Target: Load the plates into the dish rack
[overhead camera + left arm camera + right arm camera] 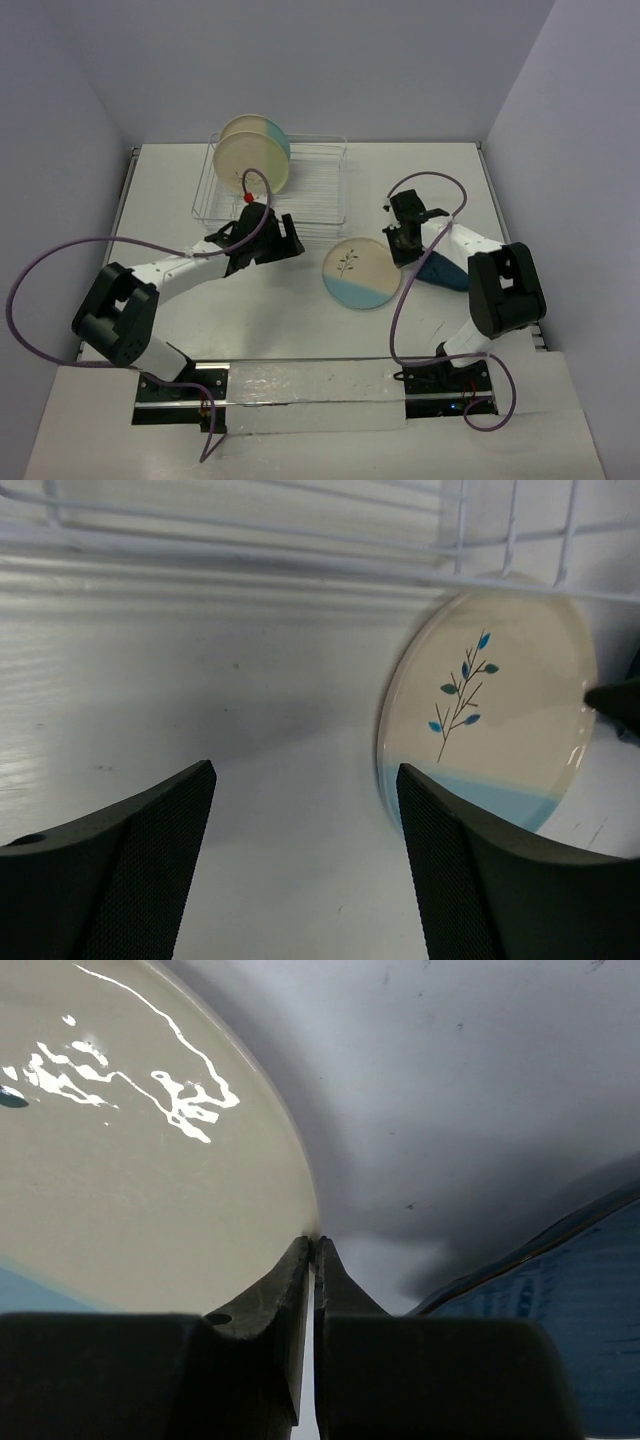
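Top view, L to R. Dish rack [320, 190], white wire, sits at approx 11 o'clock on the white table [280, 315]. Two standing plates [250, 165] are on edge at its L end, one behind the other, with cream faces and a pale green band showing on the R edge.

L gripper [287, 238] is just off the rack's near side at 6 o'clock. Its jaws are spread wide and hold nothing.

Sprig plate [361, 272] lies on the table at 4 o'clock from the rack. It's cream w/ a dark stem, blue leaves and a light-blue segment on the near side.

R gripper [398, 245] is at that plate's 2 o'clock rim, fingers pressed together and tips touching the edge.

Dark blue plate [447, 272] is at 3 o'clock of the sprig plate, partly under my R arm.
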Action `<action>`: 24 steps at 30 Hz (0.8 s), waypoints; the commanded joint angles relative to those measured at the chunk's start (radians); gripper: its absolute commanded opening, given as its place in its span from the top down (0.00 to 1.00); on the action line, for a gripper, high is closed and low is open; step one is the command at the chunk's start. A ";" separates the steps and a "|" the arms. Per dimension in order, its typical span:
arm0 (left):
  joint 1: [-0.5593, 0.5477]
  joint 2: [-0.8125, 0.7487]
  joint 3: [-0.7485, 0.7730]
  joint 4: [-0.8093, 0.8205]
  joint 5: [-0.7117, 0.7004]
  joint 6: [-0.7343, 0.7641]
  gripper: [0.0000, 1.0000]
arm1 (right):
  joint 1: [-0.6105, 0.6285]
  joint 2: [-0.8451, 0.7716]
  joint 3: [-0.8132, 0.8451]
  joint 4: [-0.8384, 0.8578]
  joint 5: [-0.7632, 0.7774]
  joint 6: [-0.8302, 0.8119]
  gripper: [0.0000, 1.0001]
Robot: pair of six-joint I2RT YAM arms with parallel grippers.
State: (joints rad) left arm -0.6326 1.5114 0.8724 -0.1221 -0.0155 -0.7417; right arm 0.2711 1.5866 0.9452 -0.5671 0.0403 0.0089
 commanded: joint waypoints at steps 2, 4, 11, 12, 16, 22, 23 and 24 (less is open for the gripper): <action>-0.050 0.065 -0.017 0.082 0.043 -0.022 0.26 | 0.032 -0.078 -0.006 0.037 -0.047 0.090 1.00; -0.072 0.077 -0.023 0.086 0.038 -0.031 0.29 | 0.041 -0.095 -0.014 0.041 -0.063 0.120 1.00; -0.100 0.110 -0.050 0.142 0.058 -0.031 0.36 | 0.060 -0.196 -0.113 0.086 -0.099 0.246 1.00; -0.101 0.117 -0.051 0.146 0.060 -0.030 0.36 | 0.062 -0.206 -0.131 0.096 -0.097 0.258 1.00; -0.108 0.141 -0.058 0.189 0.088 -0.025 0.42 | 0.067 -0.224 -0.148 0.117 -0.104 0.283 1.00; -0.117 0.201 -0.034 0.190 0.076 -0.015 0.62 | 0.068 -0.283 -0.191 0.190 -0.183 0.326 1.00; -0.116 0.211 -0.033 0.194 0.080 -0.013 0.65 | 0.069 -0.296 -0.195 0.199 -0.192 0.332 1.00; -0.117 0.218 -0.035 0.207 0.096 -0.010 0.68 | 0.068 -0.304 -0.198 0.208 -0.222 0.333 1.00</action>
State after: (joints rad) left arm -0.7402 1.6890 0.8161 0.0314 0.0577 -0.7638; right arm 0.3282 1.3642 0.7578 -0.4650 -0.0900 0.2974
